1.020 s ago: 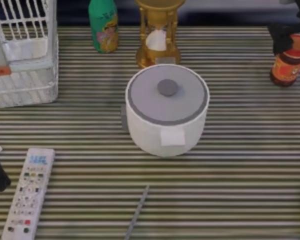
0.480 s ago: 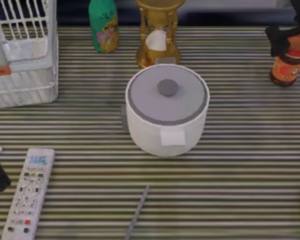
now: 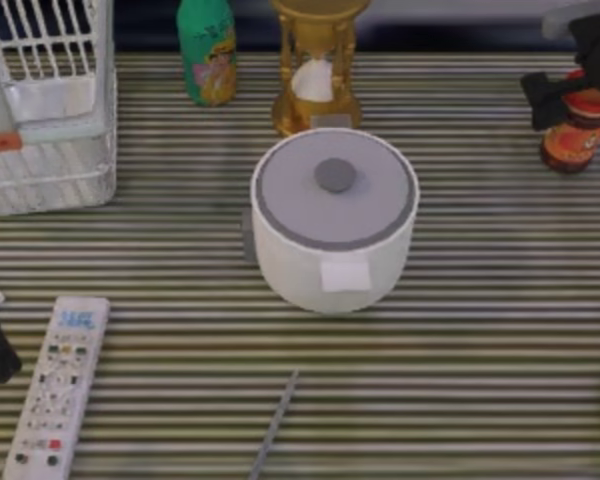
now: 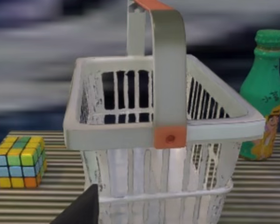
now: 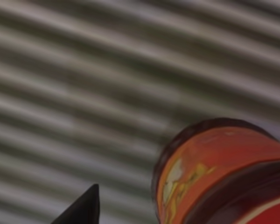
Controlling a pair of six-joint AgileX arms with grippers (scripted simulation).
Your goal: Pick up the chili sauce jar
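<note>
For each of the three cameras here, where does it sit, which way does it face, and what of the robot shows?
Top view: above the table, looking down; right gripper at the chili sauce jar, left arm at the left edge.
Left wrist view: faces the white basket and green bottle; one dark fingertip shows.
Right wrist view: close on the jar above the striped table; one fingertip shows.
Shared: top and right wrist views both show the jar.

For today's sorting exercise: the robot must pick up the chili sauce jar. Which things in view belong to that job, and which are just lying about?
Belonging to the job:
chili sauce jar
right gripper, at the jar's top

Lying about:
white cooker
hourglass
green bottle
basket
remote control
puzzle cube
</note>
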